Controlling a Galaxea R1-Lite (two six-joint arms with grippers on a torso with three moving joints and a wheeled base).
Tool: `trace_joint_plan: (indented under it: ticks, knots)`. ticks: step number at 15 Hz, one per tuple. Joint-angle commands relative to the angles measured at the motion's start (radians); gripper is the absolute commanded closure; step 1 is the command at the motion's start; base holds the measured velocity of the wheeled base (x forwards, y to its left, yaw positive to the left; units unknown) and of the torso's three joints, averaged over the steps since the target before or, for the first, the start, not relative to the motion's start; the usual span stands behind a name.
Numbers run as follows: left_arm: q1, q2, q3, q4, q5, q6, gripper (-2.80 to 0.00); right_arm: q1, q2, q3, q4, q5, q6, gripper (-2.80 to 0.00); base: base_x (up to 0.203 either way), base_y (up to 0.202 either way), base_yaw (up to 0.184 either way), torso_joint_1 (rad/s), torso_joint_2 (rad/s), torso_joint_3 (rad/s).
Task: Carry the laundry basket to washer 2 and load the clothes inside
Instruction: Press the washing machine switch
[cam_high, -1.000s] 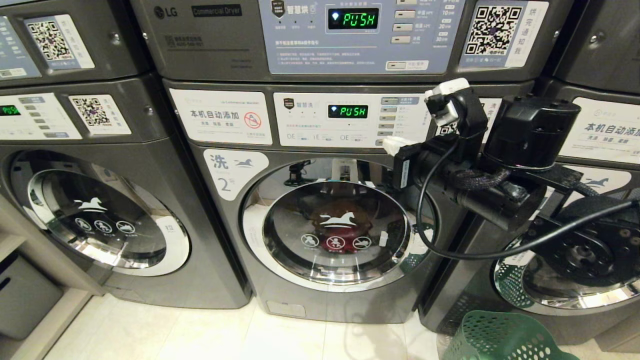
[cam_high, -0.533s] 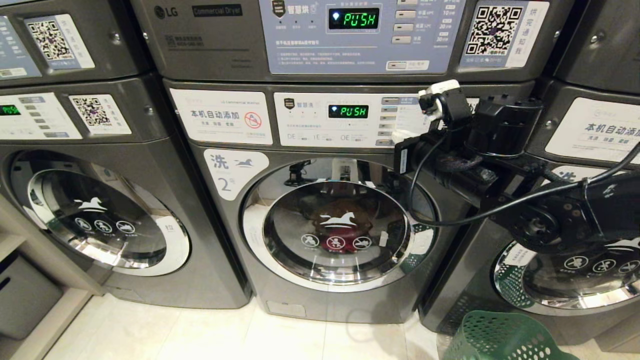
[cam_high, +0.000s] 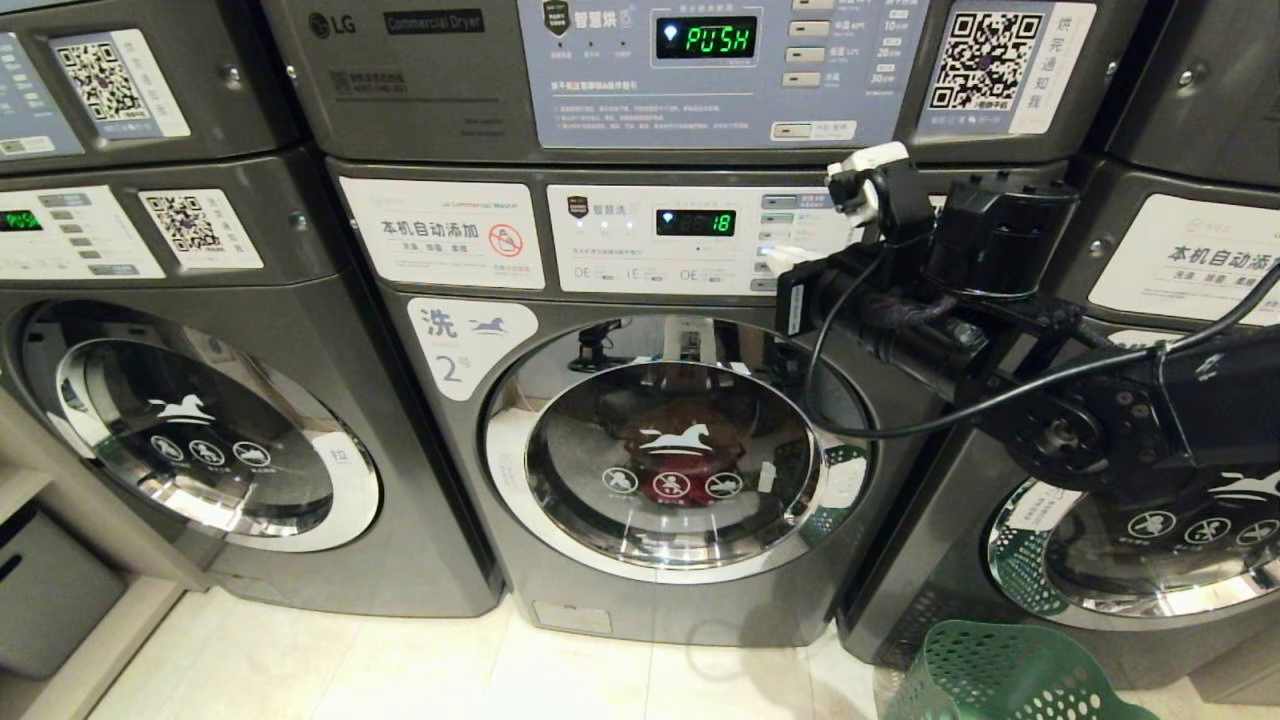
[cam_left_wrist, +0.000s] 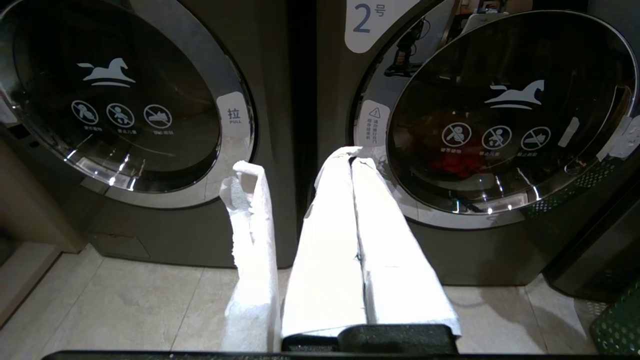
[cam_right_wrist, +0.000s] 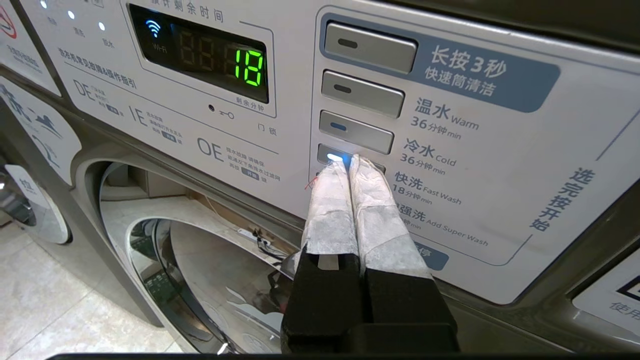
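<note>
Washer 2 (cam_high: 450, 480) stands in the middle with its round door (cam_high: 560, 520) closed. The red clothes (cam_high: 665, 425) show dimly through the glass, and in the left wrist view too (cam_left_wrist: 450, 162). My right gripper (cam_high: 785, 258) is shut, its white-wrapped tips (cam_right_wrist: 346, 162) pressed on a panel button (cam_right_wrist: 332, 156) that glows blue. The display (cam_right_wrist: 247, 67) reads 18. My left gripper (cam_left_wrist: 351, 155) is shut and empty, low in front of the gap between two washers. The green laundry basket (cam_high: 1000, 675) stands on the floor at the lower right.
A like washer (cam_high: 200, 440) stands to the left and another (cam_high: 1150, 560) to the right, behind my right arm. Dryers (cam_high: 420, 90) are stacked on top. Pale tiled floor (cam_high: 400, 670) lies in front, with a low shelf (cam_high: 60, 600) at far left.
My right arm has reached left and in toward washer 2's panel, bringing its tips onto the button. The washer's display has changed from PUSH to 18.
</note>
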Motion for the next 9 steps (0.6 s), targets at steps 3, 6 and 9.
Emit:
trace_joint_plan:
  ticks: [3,6,9]
  knots:
    - [0.0,0.0,0.04,-0.001,-0.001,0.0,0.0,0.0,0.013,-0.002,-0.004,-0.001,-0.001,0.0,0.0,0.0,0.0,0.0,0.0,0.0]
    - [0.0,0.0,0.04,-0.001,0.0,0.0,0.0,0.017,-0.023,0.082,0.002,0.006,0.001,0.0,0.0,0.0,0.0,0.0,0.0,0.0]
    - [0.0,0.0,0.04,-0.001,0.0,0.0,0.0,0.036,-0.055,0.159,-0.005,0.012,0.006,0.0,0.0,0.0,0.0,0.0,0.0,0.0]
